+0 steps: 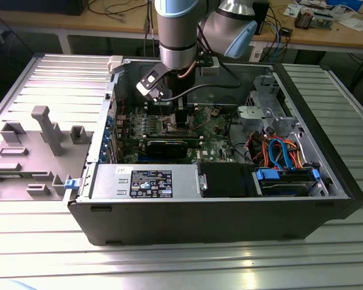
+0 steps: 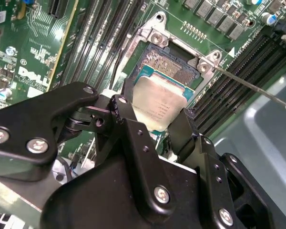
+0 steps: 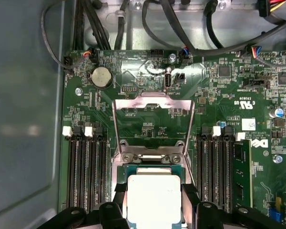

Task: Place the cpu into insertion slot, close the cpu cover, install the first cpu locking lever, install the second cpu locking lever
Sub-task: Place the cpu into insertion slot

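Observation:
My gripper (image 2: 155, 117) (image 3: 153, 202) is shut on the cpu (image 2: 159, 100) (image 3: 152, 195), a flat square chip with a dull silver top, one black finger (image 2: 126, 112) on each of two opposite sides. The cpu sits low over the insertion slot (image 2: 170, 66), whose far strip of contacts still shows beyond the chip; whether the chip rests in it I cannot tell. The cpu cover (image 3: 117, 129), a thin silver frame with a square window, is swung open behind the slot. A thin locking lever (image 2: 250, 88) sticks out sideways from the slot's corner. In the exterior view the gripper (image 1: 180, 118) reaches down into the open computer case (image 1: 199, 211).
Long black memory slots (image 3: 86, 171) (image 3: 214, 171) flank the socket on both sides. Black cables (image 3: 181, 28) run along the board's far edge. A grey case wall (image 3: 24, 119) stands close by. A drive cage with coloured cables (image 1: 278, 151) fills the exterior view's right; a grey fixture plate (image 1: 30, 151) lies outside the case.

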Motion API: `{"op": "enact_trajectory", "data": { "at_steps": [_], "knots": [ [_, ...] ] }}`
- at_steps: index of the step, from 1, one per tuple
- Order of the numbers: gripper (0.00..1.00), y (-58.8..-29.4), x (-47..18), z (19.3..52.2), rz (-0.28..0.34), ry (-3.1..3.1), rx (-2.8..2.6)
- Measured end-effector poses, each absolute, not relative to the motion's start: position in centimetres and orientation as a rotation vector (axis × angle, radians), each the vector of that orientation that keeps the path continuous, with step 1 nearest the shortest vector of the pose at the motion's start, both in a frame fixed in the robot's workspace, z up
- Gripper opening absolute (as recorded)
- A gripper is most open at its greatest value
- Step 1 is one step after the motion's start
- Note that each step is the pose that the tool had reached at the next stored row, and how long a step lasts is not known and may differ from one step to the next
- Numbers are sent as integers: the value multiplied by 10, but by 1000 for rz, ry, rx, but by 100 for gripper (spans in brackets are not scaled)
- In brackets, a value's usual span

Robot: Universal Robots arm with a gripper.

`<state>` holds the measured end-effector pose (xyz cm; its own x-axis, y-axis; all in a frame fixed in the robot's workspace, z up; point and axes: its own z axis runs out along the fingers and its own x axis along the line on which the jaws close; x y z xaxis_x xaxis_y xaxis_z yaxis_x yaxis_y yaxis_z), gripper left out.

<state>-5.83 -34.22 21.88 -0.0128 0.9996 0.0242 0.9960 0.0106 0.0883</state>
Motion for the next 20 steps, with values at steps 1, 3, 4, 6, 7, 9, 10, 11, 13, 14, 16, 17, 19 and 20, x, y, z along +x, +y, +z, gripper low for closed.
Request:
{"op": "enact_trajectory", "data": {
  "at_steps": [1, 3, 4, 6, 7, 9, 10, 11, 13, 14, 16, 17, 19, 20],
  "knots": [
    [54, -342, -59, 218, 124, 2199, 2177],
    [54, -342, -60, 216, 124, 2194, 2182],
    [54, -342, -60, 215, 124, 2191, 2185],
    [54, -342, -60, 213, 123, 2177, 2198],
    [54, -343, -61, 211, 123, 2176, 2198],
    [54, -343, -61, 208, 124, 2179, 2196],
    [54, -343, -61, 207, 125, 2183, 2193],
    [54, -343, -61, 206, 125, 2187, 2190],
    [54, -343, -61, 205, 126, 2189, 2188],
    [54, -343, -61, 204, 126, 2189, 2188],
    [54, -343, -61, 202, 127, 2189, 2188],
    [54, -343, -61, 202, 127, 2189, 2188],
    [54, -343, -62, 200, 126, 2190, 2188],
    [54, -343, -62, 199, 125, 2190, 2187]
  ]
}}
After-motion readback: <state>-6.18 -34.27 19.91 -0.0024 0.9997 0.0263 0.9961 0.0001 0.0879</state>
